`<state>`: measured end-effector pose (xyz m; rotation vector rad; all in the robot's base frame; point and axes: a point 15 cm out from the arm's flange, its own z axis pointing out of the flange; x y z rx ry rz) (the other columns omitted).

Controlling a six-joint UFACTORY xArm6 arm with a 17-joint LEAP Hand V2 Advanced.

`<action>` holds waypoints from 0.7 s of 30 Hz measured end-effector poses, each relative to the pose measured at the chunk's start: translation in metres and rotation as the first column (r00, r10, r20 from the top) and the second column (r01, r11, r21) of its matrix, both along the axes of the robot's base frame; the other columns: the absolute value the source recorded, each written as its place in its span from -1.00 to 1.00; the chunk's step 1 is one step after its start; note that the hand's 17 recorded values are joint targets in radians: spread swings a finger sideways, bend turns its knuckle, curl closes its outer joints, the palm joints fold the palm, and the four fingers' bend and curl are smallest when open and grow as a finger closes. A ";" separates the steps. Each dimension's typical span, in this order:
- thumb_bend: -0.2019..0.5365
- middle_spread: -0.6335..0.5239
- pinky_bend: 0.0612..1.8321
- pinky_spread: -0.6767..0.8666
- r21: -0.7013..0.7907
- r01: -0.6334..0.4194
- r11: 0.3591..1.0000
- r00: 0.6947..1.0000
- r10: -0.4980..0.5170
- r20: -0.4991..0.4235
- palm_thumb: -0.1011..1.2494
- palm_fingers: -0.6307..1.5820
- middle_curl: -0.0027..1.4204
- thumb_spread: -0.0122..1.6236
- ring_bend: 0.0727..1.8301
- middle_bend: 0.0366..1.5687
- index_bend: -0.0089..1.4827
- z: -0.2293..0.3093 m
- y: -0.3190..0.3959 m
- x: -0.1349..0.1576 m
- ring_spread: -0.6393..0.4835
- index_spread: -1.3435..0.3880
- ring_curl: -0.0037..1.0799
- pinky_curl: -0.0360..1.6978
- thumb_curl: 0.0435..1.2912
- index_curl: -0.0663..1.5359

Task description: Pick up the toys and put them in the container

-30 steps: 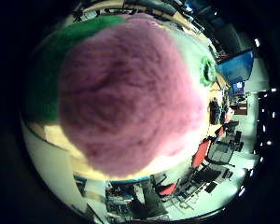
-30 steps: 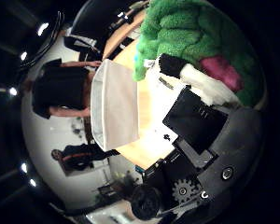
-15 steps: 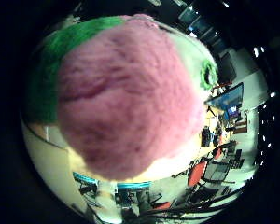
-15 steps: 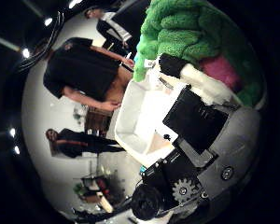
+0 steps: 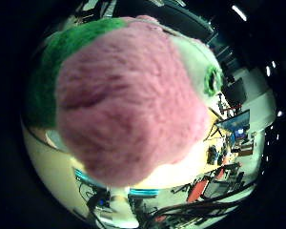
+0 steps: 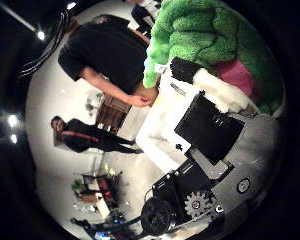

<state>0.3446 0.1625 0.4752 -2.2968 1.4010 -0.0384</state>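
Note:
A plush toy with a pink front point(image 5: 128, 109), a green back point(image 6: 200, 35) and a white patch with a green eye point(image 5: 210, 80) fills the little finger side view, pressed close to the palm. My right hand point(image 6: 210, 130) is shut on it, and a black-tipped finger point(image 6: 186, 70) curls against the green plush. Beyond the fingers in the thumb side view is the white container point(image 6: 157, 132), with its open inside facing the palm.
A person in a black shirt point(image 6: 110, 55) stands just behind the container, with a hand point(image 6: 140, 100) near its rim. Another person point(image 6: 85, 137) stands farther off. A pale tabletop point(image 5: 52, 167) shows under the toy; red chairs point(image 5: 198, 188) and a monitor point(image 5: 236, 126) stand beyond.
The hand has swung with the toy still held. The container has grown larger and come under the fingers, and the tabletop has left the thumb side view.

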 end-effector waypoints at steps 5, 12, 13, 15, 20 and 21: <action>-0.51 -0.60 0.10 -0.89 -0.017 -0.028 0.999 0.999 0.028 0.029 0.59 0.68 -0.25 0.18 0.26 0.22 -0.39 -0.001 0.023 0.002 -0.46 -0.14 -0.15 -0.50 -0.54 -0.11; -0.51 -0.60 0.08 -0.90 -0.066 -0.058 0.996 0.998 0.059 0.019 0.59 0.68 -0.25 0.18 0.26 0.22 -0.39 -0.015 0.045 0.006 -0.46 -0.14 -0.15 -0.50 -0.55 -0.09; -0.51 -0.60 0.08 -0.90 -0.067 -0.059 0.996 0.998 0.060 0.016 0.59 0.68 -0.25 0.18 0.26 0.22 -0.39 -0.017 0.046 0.006 -0.46 -0.15 -0.15 -0.50 -0.55 -0.09; -0.51 -0.60 0.08 -0.90 -0.068 -0.071 0.995 0.997 0.072 0.015 0.60 0.68 -0.25 0.18 0.26 0.22 -0.39 -0.019 0.053 0.007 -0.46 -0.15 -0.15 -0.50 -0.55 -0.09; -0.51 -0.60 0.05 -0.92 -0.076 -0.096 0.993 0.995 0.097 0.019 0.60 0.67 -0.25 0.18 0.25 0.23 -0.39 -0.026 0.067 0.012 -0.46 -0.15 -0.15 -0.51 -0.55 -0.08; -0.51 -0.60 0.05 -0.92 -0.079 -0.105 0.991 0.994 0.107 0.016 0.60 0.67 -0.25 0.18 0.25 0.23 -0.39 -0.028 0.070 0.011 -0.46 -0.15 -0.15 -0.51 -0.55 -0.08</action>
